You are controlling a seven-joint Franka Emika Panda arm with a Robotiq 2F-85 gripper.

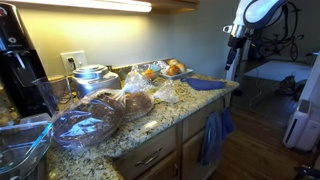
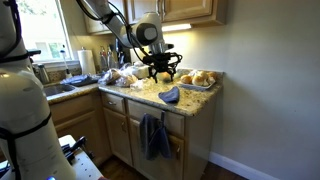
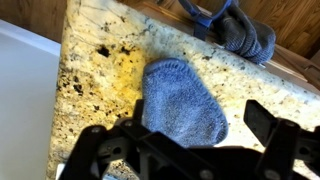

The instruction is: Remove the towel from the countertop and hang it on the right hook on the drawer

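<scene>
The deep blue towel (image 3: 178,100) lies crumpled on the speckled granite countertop (image 3: 100,60) near its end corner. It also shows in both exterior views (image 1: 206,84) (image 2: 170,95). My gripper (image 3: 197,112) hangs just above the towel, open and empty, with a finger on each side of the cloth. In both exterior views the gripper (image 2: 163,72) (image 1: 231,62) is above the counter's end, near the towel. The hooks on the drawer are hidden.
A second blue towel (image 2: 153,135) (image 1: 215,135) (image 3: 240,28) hangs on the cabinet front below the counter. Trays of bread rolls (image 2: 200,78) (image 1: 172,69), bagged food (image 1: 130,102), plastic containers (image 1: 85,128) and a coffee machine (image 1: 15,65) crowd the countertop.
</scene>
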